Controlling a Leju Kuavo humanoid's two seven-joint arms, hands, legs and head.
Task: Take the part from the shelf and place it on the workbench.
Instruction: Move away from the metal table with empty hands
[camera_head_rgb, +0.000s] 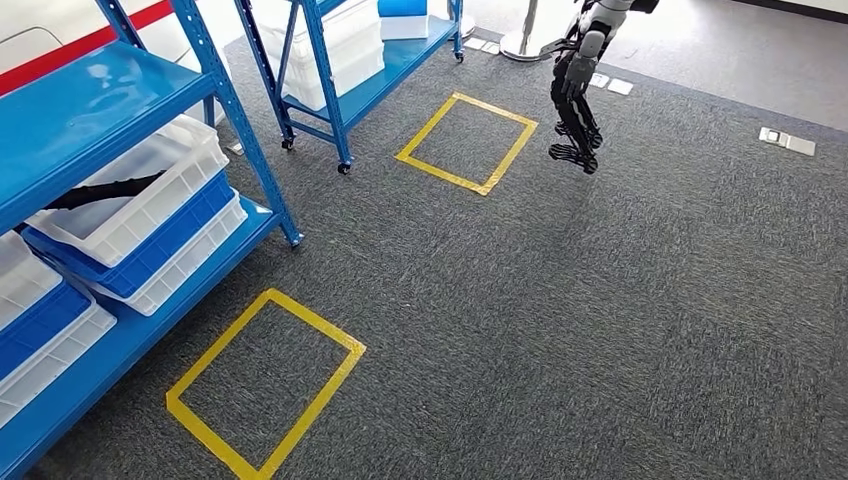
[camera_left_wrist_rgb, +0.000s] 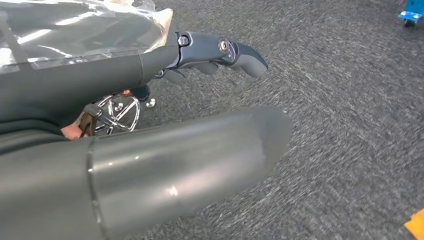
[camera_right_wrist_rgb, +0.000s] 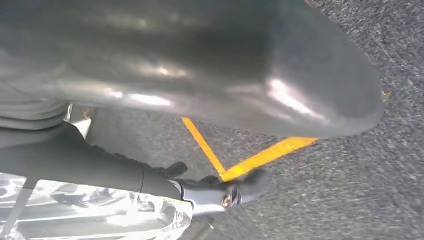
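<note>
Low by the carpet (camera_head_rgb: 600, 300), the left hand (camera_left_wrist_rgb: 220, 55) hangs with its fingers held open and holds nothing; the right hand (camera_right_wrist_rgb: 220, 192) hangs the same way over yellow tape (camera_right_wrist_rgb: 250, 162). On the near shelf (camera_head_rgb: 90, 110), well apart from both hands, a dark part (camera_head_rgb: 100, 190) lies in the top white bin (camera_head_rgb: 150, 190). Two yellow squares (camera_head_rgb: 265, 385) mark the floor. Farther off stand a second shelf (camera_head_rgb: 370, 70) and another robot (camera_head_rgb: 580, 90)
</note>
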